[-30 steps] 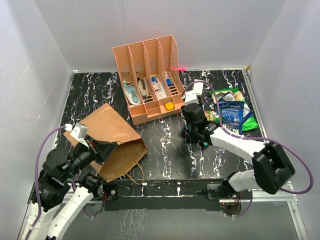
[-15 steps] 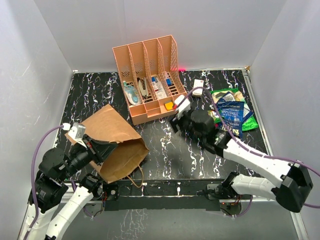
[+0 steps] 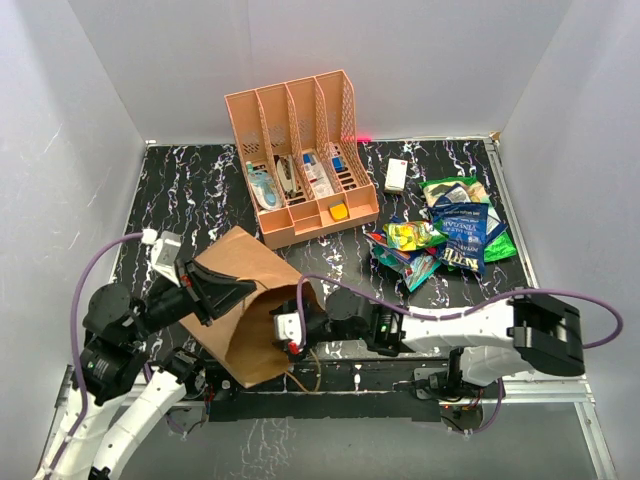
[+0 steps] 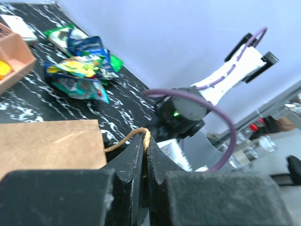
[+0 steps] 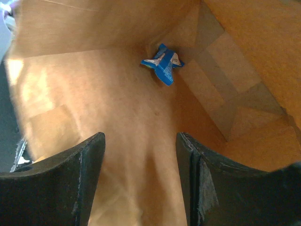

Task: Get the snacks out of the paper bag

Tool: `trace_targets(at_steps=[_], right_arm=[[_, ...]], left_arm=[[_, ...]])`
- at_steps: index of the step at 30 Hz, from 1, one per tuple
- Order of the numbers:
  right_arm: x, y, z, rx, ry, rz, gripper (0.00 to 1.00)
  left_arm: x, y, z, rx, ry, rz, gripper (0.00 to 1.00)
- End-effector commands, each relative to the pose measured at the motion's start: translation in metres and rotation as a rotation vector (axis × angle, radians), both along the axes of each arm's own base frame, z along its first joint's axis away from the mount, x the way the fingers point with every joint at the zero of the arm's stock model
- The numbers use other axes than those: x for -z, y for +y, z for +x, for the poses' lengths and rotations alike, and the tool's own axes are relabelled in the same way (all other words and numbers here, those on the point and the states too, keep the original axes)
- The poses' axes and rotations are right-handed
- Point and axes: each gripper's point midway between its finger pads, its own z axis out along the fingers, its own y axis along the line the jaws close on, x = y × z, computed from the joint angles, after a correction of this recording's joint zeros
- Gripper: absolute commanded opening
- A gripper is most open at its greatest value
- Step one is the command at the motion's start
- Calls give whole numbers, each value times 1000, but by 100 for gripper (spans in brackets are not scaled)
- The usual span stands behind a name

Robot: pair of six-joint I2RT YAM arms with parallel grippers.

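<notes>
Your left gripper [image 4: 145, 141] is pinched tight on the twine handle of the creased brown kraft paper bag [image 3: 250, 345], at the near left. Your right gripper [image 5: 140, 141] sits inside the mouth, jaws wide apart and empty. One small glossy blue packet [image 5: 162, 63] lies deep against the folded base. It looks light, crinkly and slippery, so take it by a flat sealed edge.

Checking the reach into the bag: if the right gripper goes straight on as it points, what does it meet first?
Likely the small blue packet deep inside the paper bag, roughly in line with the open right gripper. Depth is unclear; the bag's paper wall under it could touch first.
</notes>
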Motion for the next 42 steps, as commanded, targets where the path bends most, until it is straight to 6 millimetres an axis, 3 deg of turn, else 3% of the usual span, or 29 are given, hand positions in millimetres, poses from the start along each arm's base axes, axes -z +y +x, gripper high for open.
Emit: trace_targets(at_steps=[1, 4, 8, 12, 15, 17, 20, 25, 28, 31, 37, 40, 42], right_arm=[[-30, 25, 7, 9, -93, 124, 63], [-9, 33, 3, -1, -124, 82, 62], [11, 51, -5, -48, -199, 12, 62], [22, 74, -5, -72, -251, 7, 64], [26, 97, -5, -93, -279, -1, 65], [45, 112, -5, -107, -285, -29, 65], [50, 135, 7, -56, -297, -25, 65], [60, 151, 24, 13, -356, -42, 66], [60, 149, 26, 37, -387, -44, 66], [49, 131, 26, 61, -392, -15, 67], [39, 94, 5, 61, -397, 1, 67], [40, 80, -4, 65, -396, 12, 67], [31, 75, -7, 67, -403, 38, 66]], left_arm=[[-11, -22, -19, 207, 20, -70, 0], [8, -13, -26, 174, 58, 5, 0], [30, 16, -33, 29, 85, 113, 0], [32, 38, -35, -99, 79, 114, 0], [35, 44, -36, -132, 93, 119, 0], [36, 48, -34, -161, 95, 130, 0], [33, 53, -32, -188, 82, 137, 0], [33, 48, -30, -168, 86, 144, 0], [30, 45, -27, -162, 73, 135, 0], [27, 45, -20, -179, 57, 129, 0], [22, 48, -8, -234, 33, 113, 0], [19, 50, -6, -249, 23, 114, 0], [18, 49, -6, -246, 19, 113, 0]])
